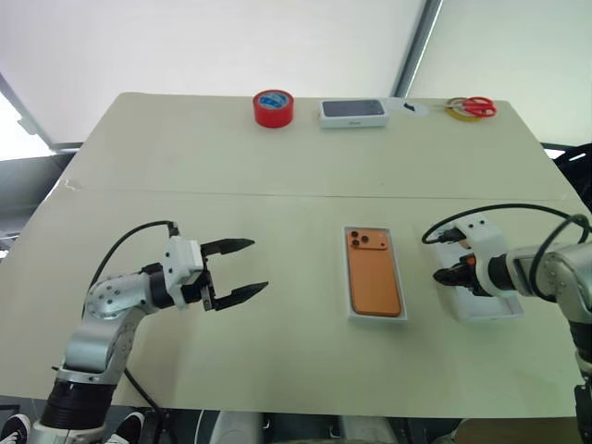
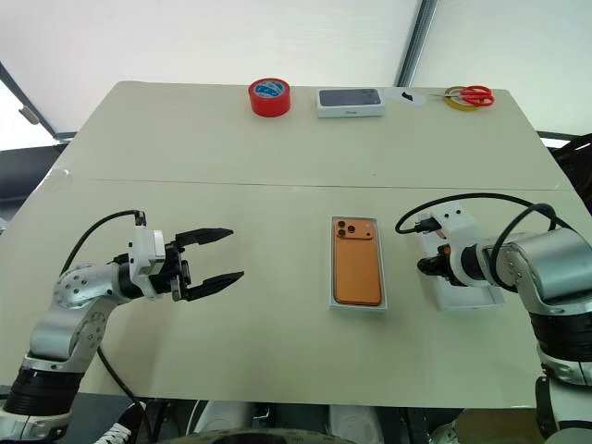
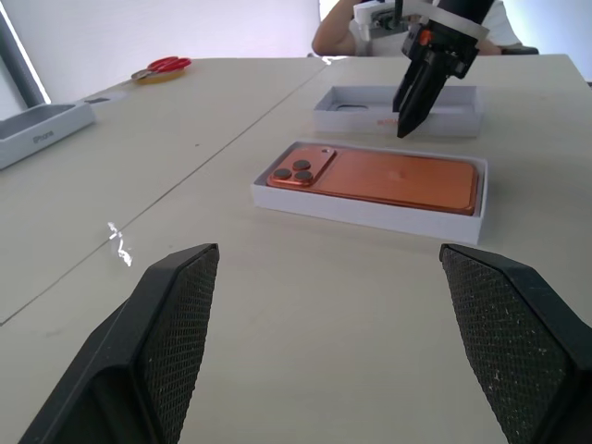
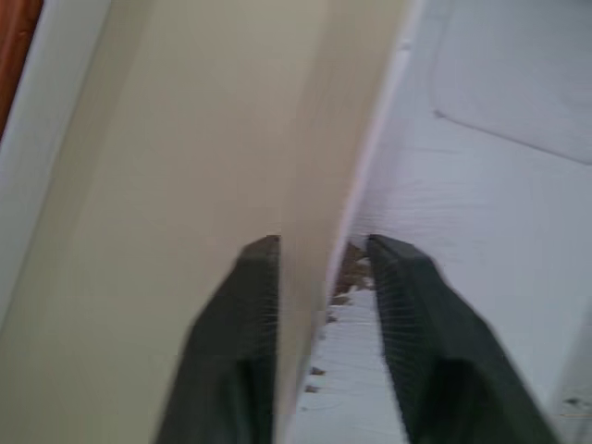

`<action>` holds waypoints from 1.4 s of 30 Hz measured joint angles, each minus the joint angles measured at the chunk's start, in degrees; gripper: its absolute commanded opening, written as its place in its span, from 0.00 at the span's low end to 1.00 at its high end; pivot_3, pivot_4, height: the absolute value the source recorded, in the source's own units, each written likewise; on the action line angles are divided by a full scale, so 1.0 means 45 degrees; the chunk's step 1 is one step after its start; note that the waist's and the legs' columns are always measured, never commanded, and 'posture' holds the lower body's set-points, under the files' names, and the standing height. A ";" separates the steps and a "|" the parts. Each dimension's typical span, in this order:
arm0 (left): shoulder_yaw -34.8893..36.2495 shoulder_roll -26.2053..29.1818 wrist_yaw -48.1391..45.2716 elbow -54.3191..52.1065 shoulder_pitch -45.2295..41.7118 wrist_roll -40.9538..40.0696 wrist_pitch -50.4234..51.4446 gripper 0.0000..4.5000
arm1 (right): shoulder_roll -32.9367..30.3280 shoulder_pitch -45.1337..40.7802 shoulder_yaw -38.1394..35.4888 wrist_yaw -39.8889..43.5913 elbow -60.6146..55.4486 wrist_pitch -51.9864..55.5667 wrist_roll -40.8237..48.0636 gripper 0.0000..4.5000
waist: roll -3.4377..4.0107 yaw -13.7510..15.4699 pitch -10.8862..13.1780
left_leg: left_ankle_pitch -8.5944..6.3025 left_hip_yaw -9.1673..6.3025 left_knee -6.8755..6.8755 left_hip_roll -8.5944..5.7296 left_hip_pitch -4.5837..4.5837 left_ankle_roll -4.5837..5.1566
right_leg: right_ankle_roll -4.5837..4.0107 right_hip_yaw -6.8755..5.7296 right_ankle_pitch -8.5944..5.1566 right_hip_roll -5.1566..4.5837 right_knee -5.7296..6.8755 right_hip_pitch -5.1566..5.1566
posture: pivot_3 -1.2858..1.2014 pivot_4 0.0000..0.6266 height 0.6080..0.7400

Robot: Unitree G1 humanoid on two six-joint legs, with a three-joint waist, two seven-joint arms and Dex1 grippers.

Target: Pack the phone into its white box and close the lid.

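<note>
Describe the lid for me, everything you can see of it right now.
The lid is a shallow white cardboard tray lying open side up on the table, white inside with brown marks by one wall and a faint rounded-rectangle outline on its floor. It sits to the right of the white box that holds the phone, apart from it. The right gripper points down onto its left wall, one finger on each side, apparently pinching it.

I see a big pale table [image 1: 231, 231] with a thin line across it. At the far edge sits a red roll of tape [image 1: 273, 108]. Just right of it lies a white box with a dark top [image 1: 352, 113]. Farther right, near the far right corner, lie scissors with red handles [image 1: 474, 107] on a yellow ring [image 1: 455, 113].
</note>
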 measured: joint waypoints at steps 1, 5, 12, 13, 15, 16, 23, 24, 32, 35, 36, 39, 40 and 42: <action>-0.0012 0.0000 0.0062 -0.0118 0.0045 0.0000 0.0038 0.90 | 0.0139 -0.0002 -0.0044 -0.0123 -0.0026 0.0011 0.0069 0.01 | -0.0011 -0.0018 -0.0007 | 0.0000 -0.0001 -0.0004 0.0001 0.0002 0.0000 | 0.0000 0.0000 0.0000 0.0002 0.0000 0.0001 | 0.52 0.24 1.00; -0.0041 0.0022 0.0258 -0.0352 0.0099 0.0020 0.0135 0.90 | 0.0347 -0.0014 -0.0087 -0.0592 -0.0038 0.0015 0.0185 0.01 | -0.0041 -0.0025 -0.0025 | 0.0000 -0.0001 -0.0001 0.0003 0.0017 0.0000 | 0.0000 0.0000 0.0000 0.0004 -0.0001 0.0019 | 0.52 0.24 1.00; 0.0003 0.0018 0.0256 -0.0053 -0.0201 -0.0164 0.0636 0.50 | 0.1282 -0.0421 -0.0620 -0.1212 0.0619 -0.0007 -0.0039 0.00 | -0.0088 -0.0095 -0.0053 | 0.0000 0.0000 -0.0002 0.0004 0.0022 0.0000 | 0.0000 0.0002 0.0001 0.0004 0.0000 0.0019 | 0.52 0.24 1.00; 0.0016 0.0012 0.0246 -0.0016 -0.0223 -0.0229 0.0639 0.37 | 0.1430 -0.0603 -0.0644 -0.1304 0.0810 -0.0023 -0.0114 0.00 | -0.0085 -0.0105 -0.0052 | 0.0000 0.0002 -0.0002 0.0004 0.0022 0.0000 | -0.0001 0.0005 0.0001 0.0004 0.0001 0.0016 | 0.52 0.24 1.00; 0.0026 -0.0046 0.0238 0.0030 -0.0297 -0.0424 0.0761 0.16 | 0.1585 -0.1006 -0.0493 -0.1253 0.1290 -0.0779 -0.0396 0.00 | -0.0047 -0.0054 -0.0030 | 0.0000 0.0005 -0.0008 0.0001 0.0003 0.0000 | -0.0001 0.0006 0.0001 0.0004 0.0001 -0.0010 | 0.52 0.24 1.00; 0.0033 -0.0058 0.0264 0.0053 -0.0301 -0.0458 0.0833 0.05 | 0.1560 -0.1146 -0.0327 -0.1131 0.1427 -0.1187 -0.0500 0.00 | -0.0030 -0.0039 -0.0023 | 0.0000 0.0009 -0.0015 0.0000 -0.0003 0.0000 | 0.0000 0.0007 0.0001 0.0004 0.0001 -0.0021 | 0.52 0.24 1.00; -0.0093 -0.1497 0.1424 0.0745 -0.1121 -0.0166 0.0788 0.01 | 0.3431 -0.2065 -0.0213 -0.0334 0.2181 -0.5397 -0.0762 0.00 | -0.0019 0.0040 -0.0016 | 0.0009 0.0016 -0.0039 -0.0001 -0.0007 -0.0003 | 0.0005 0.0011 0.0004 0.0031 0.0008 -0.0029 | 0.52 0.24 1.00; -0.0139 -0.1691 0.1607 0.0780 -0.1168 -0.0069 0.0787 0.01 | 0.4091 -0.2076 -0.0411 -0.0423 0.2182 -0.5584 -0.0663 0.00 | -0.0019 0.0039 -0.0016 | 0.0009 0.0017 -0.0037 -0.0001 -0.0008 -0.0004 | 0.0006 0.0011 0.0004 0.0032 0.0011 -0.0032 | 0.52 0.24 1.00; -0.0614 -0.2260 0.2515 0.0332 -0.1140 0.0100 0.0958 0.01 | 0.9039 -0.2003 -0.2956 -0.1350 -0.0127 -0.3586 0.3311 0.00 | -0.0016 0.0032 -0.0016 | 0.0026 0.0013 -0.0056 0.0014 -0.0011 -0.0032 | 0.0004 0.0017 0.0003 0.0043 0.0055 -0.0063 | 0.52 0.24 1.00; -0.0613 -0.2281 0.2696 0.0331 -0.1146 0.0097 0.0999 0.01 | 1.0010 -0.1822 -0.3432 -0.2026 -0.1173 -0.2312 0.4771 0.00 | -0.0019 0.0048 -0.0018 | 0.0026 0.0013 -0.0044 0.0011 -0.0011 -0.0034 | 0.0003 0.0018 0.0004 0.0037 0.0060 -0.0060 | 0.52 0.24 1.00; -0.0612 -0.2282 0.2732 0.0331 -0.1151 0.0092 0.1055 0.01 | 1.0309 -0.1817 -0.3792 -0.2370 -0.1212 -0.1967 0.5060 0.00 | -0.0020 0.0050 -0.0019 | 0.0026 0.0012 -0.0043 0.0009 -0.0010 -0.0034 | 0.0002 0.0018 0.0004 0.0035 0.0061 -0.0059 | 0.52 0.24 1.00; -0.0680 -0.2424 0.2873 0.0331 -0.1186 0.0097 0.1200 0.01 | 1.1335 -0.1634 -0.4866 -0.3443 -0.1191 -0.0627 0.6124 0.00 | -0.0016 0.0033 -0.0021 | 0.0028 0.0014 -0.0059 0.0009 -0.0011 -0.0038 | -0.0001 0.0021 0.0003 0.0035 0.0065 -0.0077 | 0.52 0.24 1.00; -0.0761 -0.2471 0.2932 0.0328 -0.1210 0.0097 0.1221 0.01 | 1.1438 -0.1474 -0.4994 -0.3750 -0.1130 -0.0347 0.6515 0.00 | -0.0016 0.0026 -0.0021 | 0.0029 0.0016 -0.0068 0.0008 -0.0011 -0.0039 | -0.0002 0.0022 0.0002 0.0035 0.0065 -0.0081 | 0.52 0.24 1.00; -0.0939 -0.2542 0.3027 0.0283 -0.1275 0.0096 0.1355 0.01 | 1.1607 -0.0992 -0.5145 -0.4677 -0.0769 -0.0020 0.8004 0.00 | -0.0014 0.0006 -0.0021 | 0.0029 0.0022 -0.0072 0.0009 -0.0012 -0.0040 | -0.0002 0.0026 0.0002 0.0035 0.0065 -0.0086 | 0.52 0.24 1.00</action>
